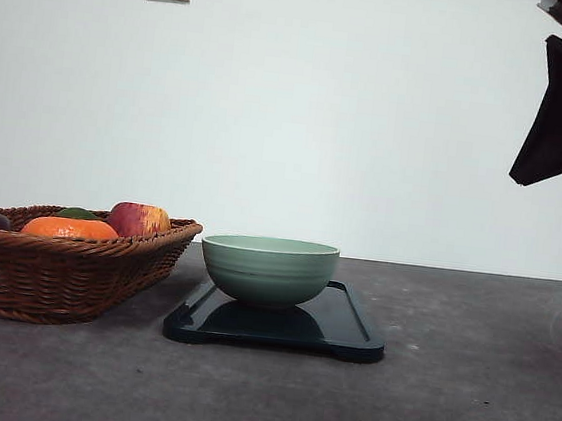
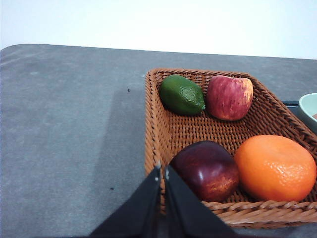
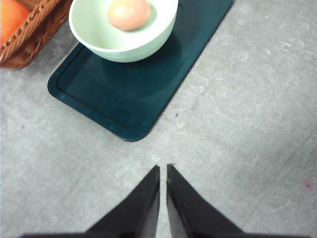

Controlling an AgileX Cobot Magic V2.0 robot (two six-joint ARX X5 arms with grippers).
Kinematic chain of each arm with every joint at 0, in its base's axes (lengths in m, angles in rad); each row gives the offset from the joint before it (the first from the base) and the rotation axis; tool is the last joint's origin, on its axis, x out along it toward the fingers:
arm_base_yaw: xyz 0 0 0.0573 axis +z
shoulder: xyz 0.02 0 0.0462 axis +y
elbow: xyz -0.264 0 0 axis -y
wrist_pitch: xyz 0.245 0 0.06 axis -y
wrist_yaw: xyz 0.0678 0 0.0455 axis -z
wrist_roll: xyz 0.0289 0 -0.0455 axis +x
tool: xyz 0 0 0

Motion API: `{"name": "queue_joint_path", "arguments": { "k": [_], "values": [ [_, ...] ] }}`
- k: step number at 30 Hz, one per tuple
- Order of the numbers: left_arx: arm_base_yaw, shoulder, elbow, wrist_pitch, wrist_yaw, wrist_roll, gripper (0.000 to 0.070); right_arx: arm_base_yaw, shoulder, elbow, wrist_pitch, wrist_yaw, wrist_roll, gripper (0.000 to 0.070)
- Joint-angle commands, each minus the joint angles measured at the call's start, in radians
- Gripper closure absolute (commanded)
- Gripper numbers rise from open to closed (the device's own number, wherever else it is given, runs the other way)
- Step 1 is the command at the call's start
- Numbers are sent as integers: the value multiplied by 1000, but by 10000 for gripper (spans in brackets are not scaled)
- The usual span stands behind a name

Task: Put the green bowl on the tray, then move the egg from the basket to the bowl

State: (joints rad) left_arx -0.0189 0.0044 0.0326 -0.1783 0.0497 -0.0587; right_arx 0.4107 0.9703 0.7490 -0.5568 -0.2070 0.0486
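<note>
Egg [image 3: 129, 14] hidden frontally inside green bowl [image 1: 268, 268]

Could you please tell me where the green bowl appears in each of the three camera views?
Front view: green bowl at centre, on the tray.
Left wrist view: a sliver at the right edge, beyond the basket.
Right wrist view: top centre, holding the egg.
Shared landmark: the basket beside it.

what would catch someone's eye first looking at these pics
Probably the green bowl standing on the dark tray mid-table, with a tan egg already inside it. Next, the wicker basket to the left of the tray, holding an orange, a red apple, a dark red apple and a lime.
</note>
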Motion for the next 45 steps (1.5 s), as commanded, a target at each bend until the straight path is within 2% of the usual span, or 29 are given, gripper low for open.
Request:
{"name": "queue_joint_path", "arguments": {
  "k": [1, 9, 14, 17, 24, 27, 33, 35, 45],
  "values": [
    [1, -1, -19, -7, -2, 13, 700, 4, 7, 5, 10, -1, 2, 685],
    [1, -1, -19, -7, -2, 13, 700, 4, -10, 5, 10, 107, -34, 688],
    [1, -1, -19, -7, -2, 13, 700, -21, -97, -7, 33, 106, -170, 688],
    [1, -1, -19, -7, -2, 13, 700, -84, -184, -71, 131, 104, -223, 688],
    [1, -1, -19, -7, -2, 13, 700, -273, -493, -385, 448, 103, -181, 688],
    [1, -1, -19, -7, -2, 13, 700, -312, -640, -520, 530, 104, -163, 688],
    [1, -1, -19, -8, -2, 13, 700, -342, -895, -710, 541, 104, -116, 688],
    [1, -1, -19, -8, -2, 13, 700, -348, -960, -738, 496, 105, -101, 688],
    [0, -1, -19, -8, -2, 13, 700, -348, -967, -737, 471, 103, -86, 688]
  ]
}}
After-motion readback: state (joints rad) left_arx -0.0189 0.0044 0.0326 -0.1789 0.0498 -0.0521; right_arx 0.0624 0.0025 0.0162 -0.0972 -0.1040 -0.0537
